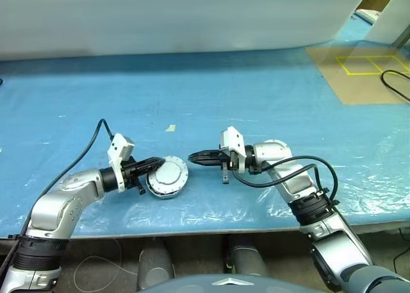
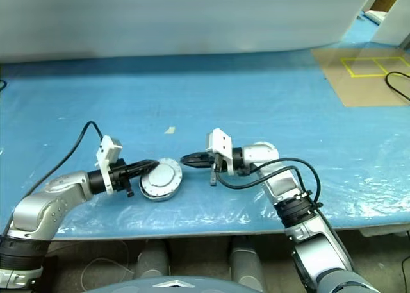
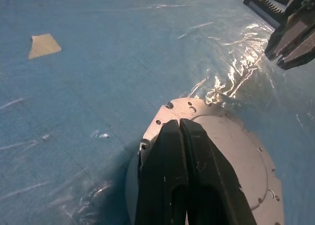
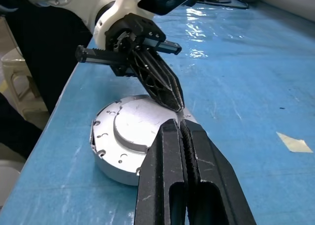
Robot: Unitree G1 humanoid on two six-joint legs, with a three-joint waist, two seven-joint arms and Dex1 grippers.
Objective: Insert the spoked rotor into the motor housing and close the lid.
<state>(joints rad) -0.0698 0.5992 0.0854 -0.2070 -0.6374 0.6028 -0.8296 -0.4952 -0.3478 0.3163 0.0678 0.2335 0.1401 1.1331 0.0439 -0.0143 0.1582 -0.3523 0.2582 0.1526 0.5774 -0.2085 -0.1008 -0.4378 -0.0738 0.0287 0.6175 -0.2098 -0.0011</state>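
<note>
The lid [image 1: 168, 176] lies plain grey side up on the motor housing [image 4: 106, 165], near the front edge of the blue table [image 1: 256, 100]. Both the left gripper [image 1: 160, 161] above it and the right gripper [image 1: 191, 157] just beside it are clenched and empty. The lid hides the inside of the housing.

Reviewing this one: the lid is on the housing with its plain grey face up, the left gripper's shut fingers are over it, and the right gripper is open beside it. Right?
Not quite: the right gripper is shut, its fingers pressed together, as the right wrist view shows. The rest stands: the lid sits plain grey face up on the motor housing, with the left gripper shut over it.
</note>
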